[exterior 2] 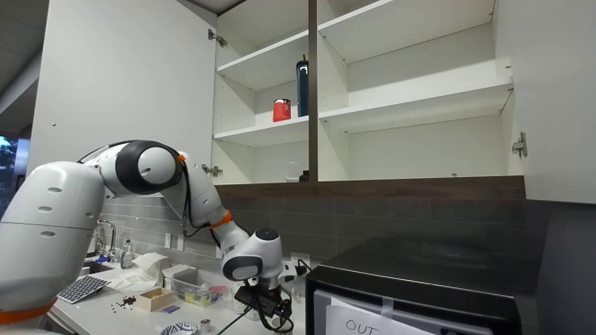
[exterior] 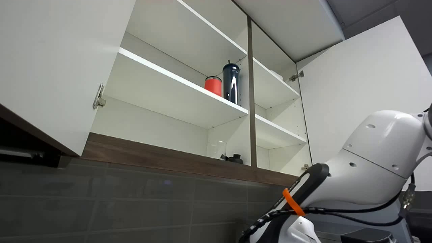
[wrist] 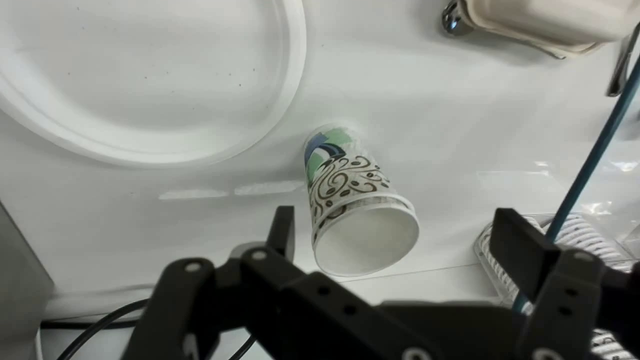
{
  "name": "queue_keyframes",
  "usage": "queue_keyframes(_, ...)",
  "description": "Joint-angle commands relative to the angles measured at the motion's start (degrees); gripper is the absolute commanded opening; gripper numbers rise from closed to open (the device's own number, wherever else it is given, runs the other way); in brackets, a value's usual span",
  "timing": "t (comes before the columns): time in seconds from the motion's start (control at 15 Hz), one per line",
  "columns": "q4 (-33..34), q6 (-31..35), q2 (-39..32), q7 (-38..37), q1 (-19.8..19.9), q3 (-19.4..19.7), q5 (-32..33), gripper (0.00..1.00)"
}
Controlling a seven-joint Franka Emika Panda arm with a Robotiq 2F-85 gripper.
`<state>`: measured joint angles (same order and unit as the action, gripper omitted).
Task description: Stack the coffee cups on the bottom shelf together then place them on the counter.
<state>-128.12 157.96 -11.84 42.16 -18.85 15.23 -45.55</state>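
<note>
On the counter (wrist: 430, 150), just beside the rim of a white plate (wrist: 295, 50), the two coffee cups (wrist: 357, 192) are found nested one inside the other, apparently upright, with the mouth of the stack turned up into the wrist view. The jaws of the gripper (wrist: 394, 220) are spread wide, and nothing is held between them; in the wrist view the rim of the stack is seen near one finger (wrist: 284, 227) and well apart from the other, though whether the fingertips reach below it cannot be told. Since the stack is judged to have been made and set down, only a clean withdrawal is likely called for, and no return to the bottom shelf (exterior: 158, 157), high above, appears to be needed. The lift is best made slowly and straight up, with the spread left as it is, so that the rim is not caught by the nearer finger — light cups of this kind could be tipped by a small nudge. A slight shift toward the nearer finger's side might be made first, so that the stack is centred in the gap. Sideways travel should be put off until the rims are cleared, as the gripper is seen, in an exterior view, low beside a black appliance (exterior 2: 409, 288). The blue cord (wrist: 592, 160) passing by the farther finger (wrist: 520, 245) should be watched for snagging.
</note>
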Motion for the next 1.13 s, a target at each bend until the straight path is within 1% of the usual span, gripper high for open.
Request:
queue_keyframes(0.0,-7.0,-3.7,8.5,-3.3,-1.0,1.2,4.6,1.0)
queue_keyframes(0.27,-12.3,-4.5,15.6,-2.8,-0.2,0.8,5.7,1.0)
queue_keyframes(0.47,-17.2,-2.8,21.5,-1.4,0.1,0.5,5.1,1.0)
queue_keyframes(0.53,-12.2,-2.9,15.8,-1.5,-0.1,0.4,4.0,1.0)
queue_keyframes(0.73,-15.3,-2.9,19.9,-1.4,0.1,0.5,4.1,1.0)
queue_keyframes(1.07,-16.1,-2.9,20.6,-1.4,0.1,0.4,4.1,1.0)
